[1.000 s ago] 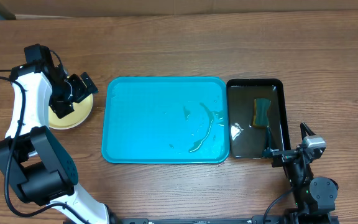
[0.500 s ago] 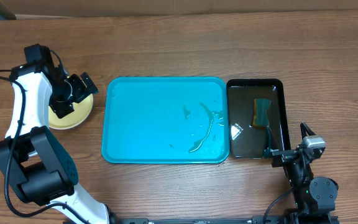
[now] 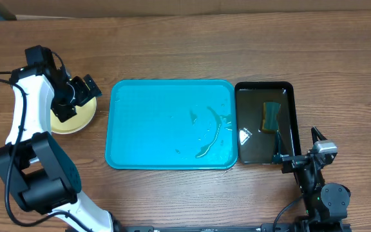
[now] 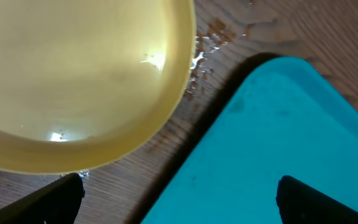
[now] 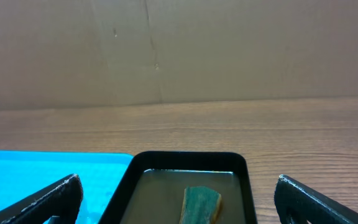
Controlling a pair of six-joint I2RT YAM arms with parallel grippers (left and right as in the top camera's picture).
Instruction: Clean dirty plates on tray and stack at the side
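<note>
- The pale yellow-green plate (image 3: 81, 118) lies on the wooden table (image 3: 172, 45), just left of the turquoise tray (image 3: 166, 122) and apart from it; a narrow strip of wood shows between them.
- The left gripper (image 4: 182, 200) hangs over the plate's right side, its jaws spread wide with nothing between them.
- From overhead, the left arm (image 3: 24, 109) covers part of the plate, so I cannot tell whether other plates lie under it.
- In the left wrist view, the plate's glossy inside shows, and water droplets (image 4: 201, 59) lie on the wood by its rim.
- Thin greenish wet streaks (image 3: 210, 129) curve across the right half of the turquoise tray.
- A glossy black tray (image 3: 290, 90) sits just beside the turquoise tray's right edge and holds murky liquid.
- A green-topped sponge (image 3: 272, 116) with a tan underside lies in that liquid, towards the far end.
- The right gripper (image 5: 182, 199) waits at the near end of the black tray, fingers fully parted and holding nothing.
- A brown cardboard wall (image 5: 179, 50) stands behind the table.
</note>
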